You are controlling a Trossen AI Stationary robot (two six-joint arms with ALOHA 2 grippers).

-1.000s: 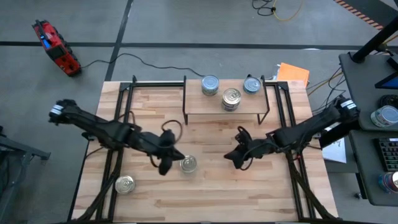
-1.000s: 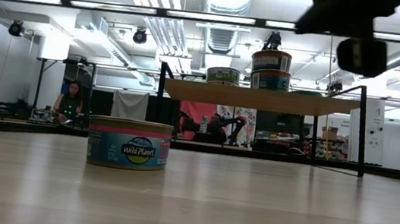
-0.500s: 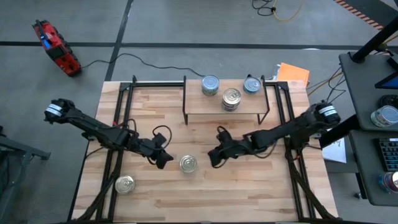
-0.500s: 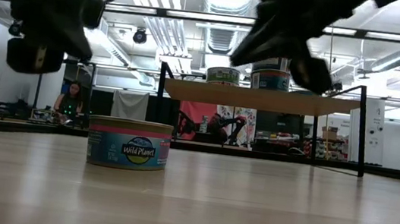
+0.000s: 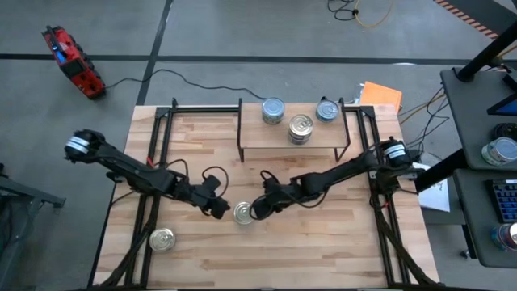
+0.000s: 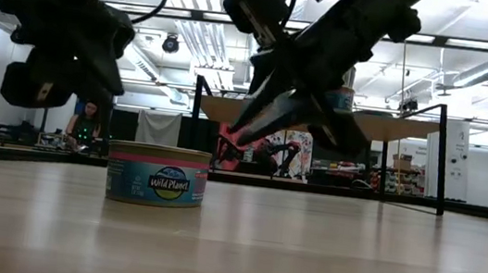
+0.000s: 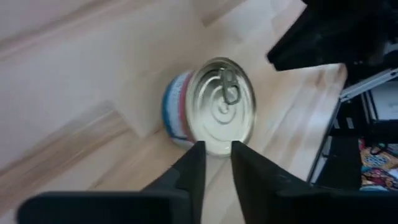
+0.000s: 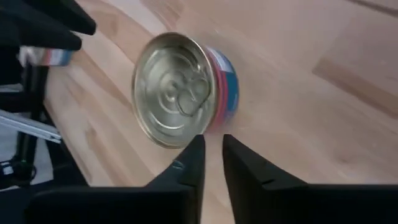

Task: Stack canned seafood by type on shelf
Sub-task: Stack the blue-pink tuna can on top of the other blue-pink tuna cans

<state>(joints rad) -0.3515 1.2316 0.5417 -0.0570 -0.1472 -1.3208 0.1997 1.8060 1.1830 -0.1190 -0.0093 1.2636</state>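
Note:
A short tin with a silver-gold top (image 5: 244, 212) stands on its base at the middle of the table, seen from the side in the low view (image 6: 156, 174). My left gripper (image 5: 218, 208) hovers just left of it and my right gripper (image 5: 260, 208) just right of it. Both slant down at the tin (image 7: 214, 106) (image 8: 180, 87), each with a narrow gap between its fingertips, touching nothing. Another silver-topped tin (image 5: 162, 239) stands near the table's front left. On the shelf (image 5: 258, 136) stand two pale-blue-topped tins (image 5: 273, 110) (image 5: 326, 108) and one silver-topped tin (image 5: 300, 128).
Black frame rails (image 5: 153, 162) (image 5: 373, 153) run along the table's left and right sides. The shelf's black legs (image 5: 240, 137) (image 5: 347, 137) stand at the far middle. On the floor beyond lie a red tool (image 5: 73, 61) and a cable. A person (image 6: 85, 126) stands far behind the table.
My right gripper has swung toward the table's left and come down, ending close beside the middle tin. My left gripper has dropped from high above the table to just over it, left of the same tin, and has rolled. The tins have kept still.

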